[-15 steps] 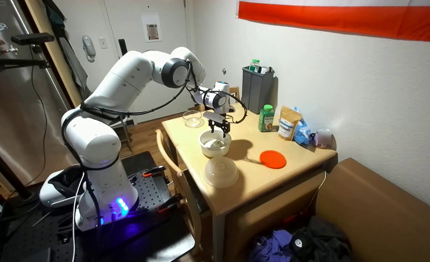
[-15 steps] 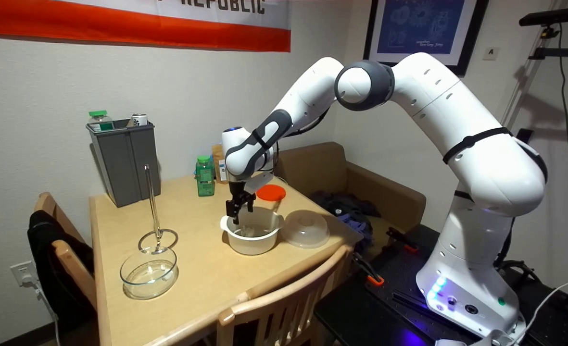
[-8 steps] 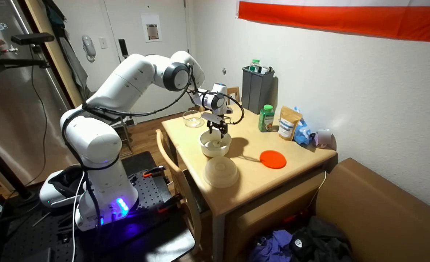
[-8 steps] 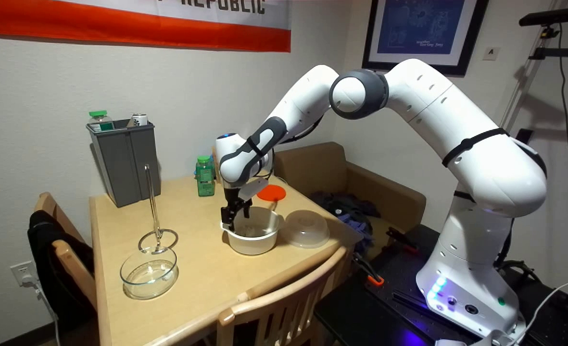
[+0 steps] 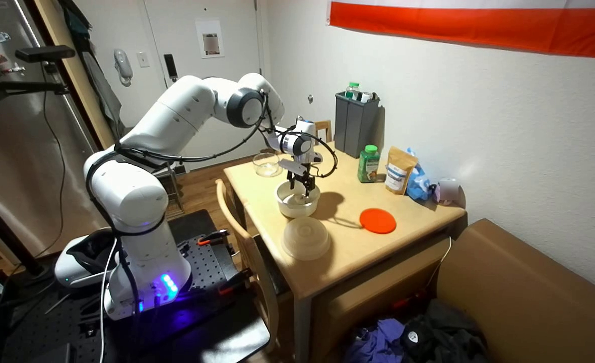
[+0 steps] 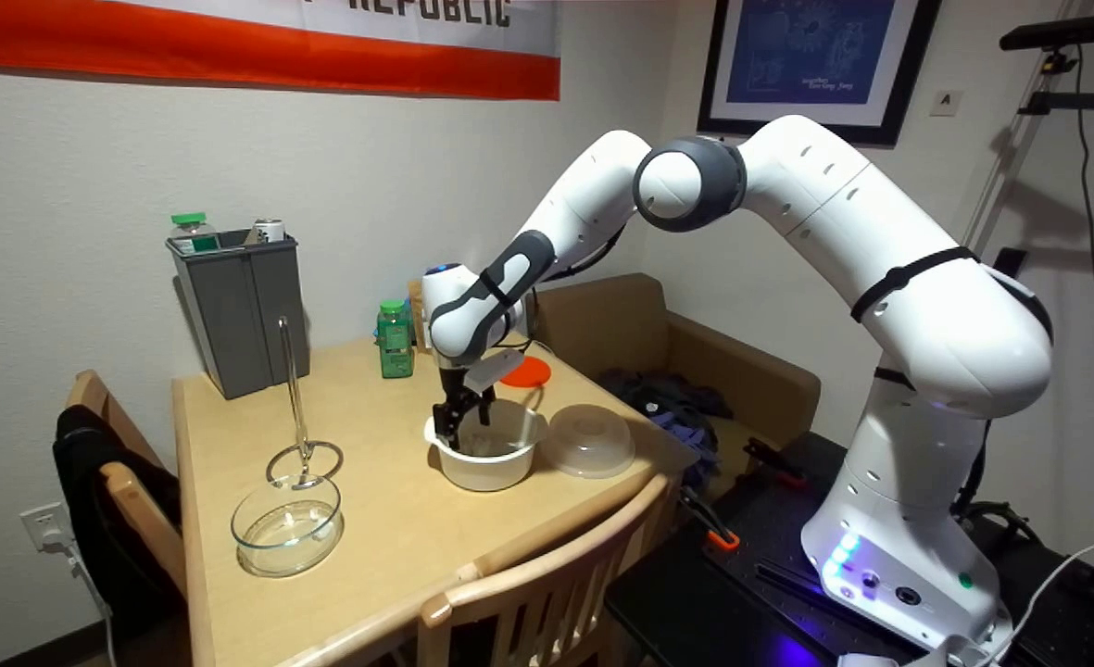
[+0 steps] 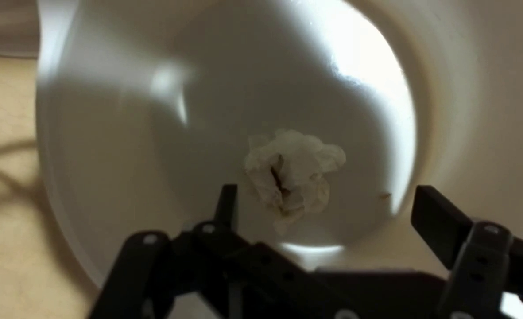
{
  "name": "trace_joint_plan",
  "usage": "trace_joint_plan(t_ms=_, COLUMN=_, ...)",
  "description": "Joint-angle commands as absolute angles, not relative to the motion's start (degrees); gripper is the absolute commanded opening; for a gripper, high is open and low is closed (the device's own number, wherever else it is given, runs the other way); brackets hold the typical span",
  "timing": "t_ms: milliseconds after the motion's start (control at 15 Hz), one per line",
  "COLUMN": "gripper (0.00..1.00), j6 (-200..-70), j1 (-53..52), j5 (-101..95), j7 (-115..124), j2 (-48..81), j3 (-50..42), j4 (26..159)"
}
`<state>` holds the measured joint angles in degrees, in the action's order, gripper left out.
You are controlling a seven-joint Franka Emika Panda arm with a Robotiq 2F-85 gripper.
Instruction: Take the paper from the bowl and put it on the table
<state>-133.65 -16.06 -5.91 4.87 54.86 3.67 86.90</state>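
Observation:
The white bowl (image 5: 294, 209) stands on the light-wood table (image 5: 347, 247); both also show in an exterior view, the bowl (image 6: 484, 474) and the table (image 6: 370, 528). A crumpled whitish paper (image 7: 299, 164) with dark creases lies on the bowl's floor in the wrist view. My gripper (image 5: 300, 189) points down, with its fingertips reaching inside the bowl's rim. In the wrist view the gripper (image 7: 326, 192) is open, with a wide gap and nothing between its pads. The paper shows ahead of the gap, nearer the left finger (image 7: 228, 204). How high the fingertips are above the paper is hard to tell.
A translucent lid (image 5: 306, 238) lies right beside the bowl. A red disc (image 5: 378, 221), a green bottle (image 5: 368, 164) and a grey bin (image 5: 356, 123) stand farther off. A glass bowl (image 6: 287, 530) and a metal stand (image 6: 296, 408) are on the table. A chair (image 6: 547, 565) is at the edge.
My gripper has come down from above the bowl to inside its rim, with a small sideways shift. It has stayed open. The bowl has not moved.

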Motion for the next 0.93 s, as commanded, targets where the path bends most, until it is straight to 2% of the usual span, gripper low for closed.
trace_joint_plan(t_ms=0, gripper=1.0, j6=-134.53, j1=-15.14, j5=-5.09, j7=5.72, j2=54.63, j3=3.77, j4=87.91)
trace_joint_plan(t_ms=867, gripper=1.0, j6=-132.71, j1=-13.67, j5=-3.88, j7=4.72, j2=54.78, j3=4.71, j4=87.75)
